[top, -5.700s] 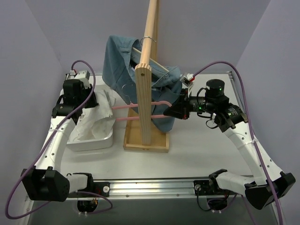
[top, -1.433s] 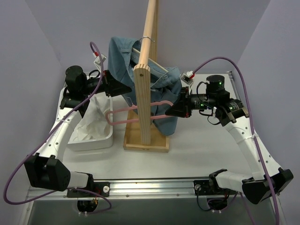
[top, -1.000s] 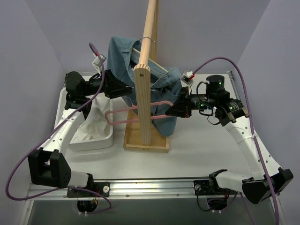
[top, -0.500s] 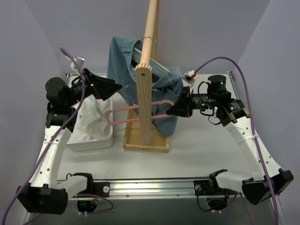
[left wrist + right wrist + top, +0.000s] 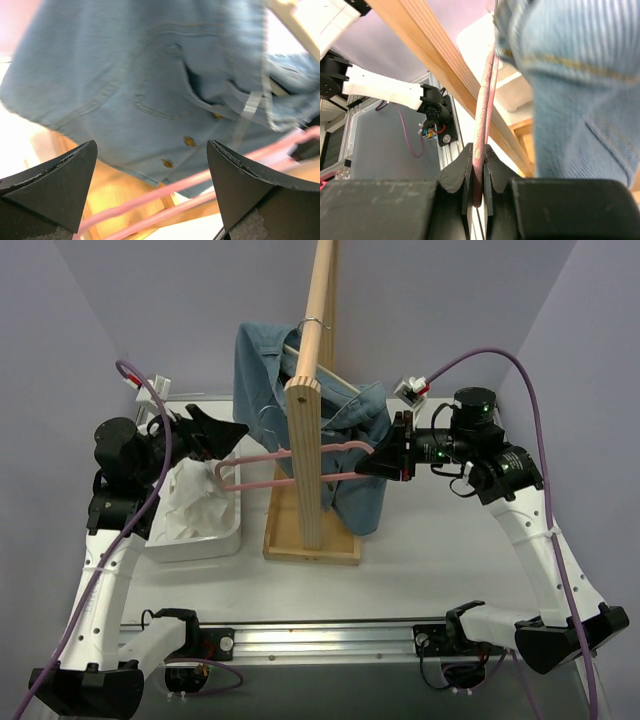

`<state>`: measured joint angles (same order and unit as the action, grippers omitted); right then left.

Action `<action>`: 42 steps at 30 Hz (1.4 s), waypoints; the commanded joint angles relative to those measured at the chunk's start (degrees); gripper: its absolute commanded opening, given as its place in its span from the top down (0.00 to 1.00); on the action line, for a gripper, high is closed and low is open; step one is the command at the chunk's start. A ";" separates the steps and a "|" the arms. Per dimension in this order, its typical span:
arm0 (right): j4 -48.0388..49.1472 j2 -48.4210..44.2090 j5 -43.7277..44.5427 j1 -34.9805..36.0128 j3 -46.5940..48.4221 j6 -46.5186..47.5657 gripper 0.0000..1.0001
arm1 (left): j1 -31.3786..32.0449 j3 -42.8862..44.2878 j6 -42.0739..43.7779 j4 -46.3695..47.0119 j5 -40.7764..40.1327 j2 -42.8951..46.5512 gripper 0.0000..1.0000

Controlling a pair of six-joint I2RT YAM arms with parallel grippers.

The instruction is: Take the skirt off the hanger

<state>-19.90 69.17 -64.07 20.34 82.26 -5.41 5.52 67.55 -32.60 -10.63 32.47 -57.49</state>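
The white skirt (image 5: 196, 506) lies crumpled in a white tray (image 5: 196, 546) at the left, apart from the hanger. The pink hanger (image 5: 275, 465) hangs level in the air across the wooden post, with nothing on it. My right gripper (image 5: 387, 458) is shut on its right end; in the right wrist view the hanger (image 5: 488, 95) runs up from between the closed gripper (image 5: 478, 152). My left gripper (image 5: 232, 430) is open above the tray, near the hanger's left loop. In the left wrist view the gripper (image 5: 151, 150) is wide open, with the hanger's pink bars (image 5: 200, 187) beyond it, untouched.
A blue denim garment (image 5: 270, 370) hangs on the wooden rack (image 5: 310, 420) in the middle, also filling the left wrist view as denim (image 5: 165, 85). The rack's wooden base (image 5: 310, 545) stands right of the tray. Purple walls close in behind and at both sides.
My left gripper has opened wide and drawn back left, away from the denim. My right gripper has lifted the hanger a little and stayed shut on it.
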 commanded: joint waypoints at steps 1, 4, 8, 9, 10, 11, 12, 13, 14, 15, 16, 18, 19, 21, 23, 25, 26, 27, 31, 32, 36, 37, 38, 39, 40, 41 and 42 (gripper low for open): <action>3.20 0.09 -7.47 0.67 3.96 -0.48 1.00 | -0.25 5.22 0.70 -6.85 -8.12 -0.95 0.00; 8.72 -0.26 -9.31 0.67 4.31 -4.58 1.00 | -0.25 5.58 -0.01 -7.65 -9.96 -1.22 0.00; 14.71 0.44 -10.28 0.49 5.71 -8.21 1.00 | -0.25 4.70 -1.76 -7.91 -11.64 -1.13 0.00; 14.80 0.79 -10.89 0.58 7.29 -8.21 1.00 | -0.25 4.35 -2.29 -7.48 -11.73 -1.04 0.00; 14.80 1.49 -10.90 0.49 8.17 -8.21 1.00 | -0.25 4.08 -2.47 -7.39 -11.81 -0.87 0.00; 14.89 1.76 -10.90 0.49 8.96 -8.47 1.00 | -0.25 4.00 -2.56 -7.21 -11.90 -0.78 0.00; 16.20 2.02 -10.98 0.58 10.10 -9.00 1.00 | -0.16 3.73 -2.73 -7.12 -11.90 -0.78 0.00; 17.17 2.20 -10.90 0.58 10.55 -9.79 1.00 | -0.16 3.56 -2.82 -7.03 -11.90 -0.78 0.00; 18.39 2.29 -10.98 0.58 10.73 -11.71 1.00 | -0.24 3.47 -2.91 -6.95 -11.64 -0.78 0.00; 21.45 2.20 -10.98 0.58 10.99 -12.60 1.00 | -0.25 3.29 -3.00 -6.77 -11.55 -0.78 0.00; 22.18 2.11 -10.55 0.49 11.52 -13.04 1.00 | -0.25 2.86 -3.26 -6.51 -11.38 -0.78 0.00; 23.24 2.11 -9.85 0.14 12.31 -13.66 1.00 | -0.25 2.41 -3.87 -5.54 -10.85 -0.78 0.00; 23.68 1.94 -9.15 0.05 12.92 -13.84 1.00 | -0.25 2.06 -4.05 -5.28 -10.59 -0.95 0.00; 26.74 1.67 -8.61 -0.03 13.01 -15.93 1.00 | -0.24 1.88 -4.57 -4.92 -9.88 -1.30 0.00; 28.07 1.24 -7.56 -0.30 13.28 -16.30 1.00 | -0.24 1.62 -4.93 -4.49 -9.36 -1.65 0.00; 28.25 0.71 -6.86 -0.91 13.10 -15.78 1.00 | -0.25 1.27 -5.11 -4.05 -8.83 -1.74 0.00; 28.16 0.53 -6.85 -1.35 12.67 -15.60 1.00 | -0.25 0.92 -5.19 -3.87 -8.83 -1.66 0.00; 28.25 0.27 -6.94 -2.14 12.32 -15.25 1.00 | -0.25 0.66 -5.19 -3.52 -8.65 -1.57 0.00; 26.85 -1.40 -3.79 -3.02 11.08 -11.04 1.00 | -0.25 -0.22 -5.63 -2.99 -8.39 -1.48 0.00; 26.06 -1.75 -2.04 -3.02 10.99 -9.02 1.00 | -0.25 -0.49 -5.81 -2.90 -8.39 -1.48 0.00; 25.79 -1.76 -1.14 -3.02 11.08 -7.16 1.00 | -0.24 -0.84 -6.25 -2.46 -8.65 -1.22 0.00; 25.53 -1.67 -1.14 -3.11 11.34 -6.81 1.00 | -0.25 -0.67 -6.34 -2.38 -8.82 -1.22 0.00; 25.18 -1.67 -0.97 -3.02 11.61 -6.63 1.00 | -0.25 -0.49 -6.51 -2.20 -9.35 -1.39 0.00; 25.00 -1.49 -0.18 -3.02 11.96 -5.85 1.00 | -0.25 -0.05 -6.77 -2.20 -9.53 -2.09 0.01; 25.00 -1.49 0.17 -3.11 11.96 -5.67 1.00 | -0.25 1.00 -7.04 -2.37 -9.44 -2.70 0.05; 25.35 -1.49 0.53 -3.11 11.96 -5.93 1.00 | -0.25 1.79 -7.39 -3.07 -8.92 -3.23 0.06; 25.96 -1.49 1.40 -3.11 11.79 -6.45 1.00 | -0.25 2.84 -7.30 -3.69 -8.13 -4.80 0.06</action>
<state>1.98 68.03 -64.84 17.32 92.49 -12.93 5.52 66.67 -38.87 -15.70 23.24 -59.90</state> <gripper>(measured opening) 0.040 0.947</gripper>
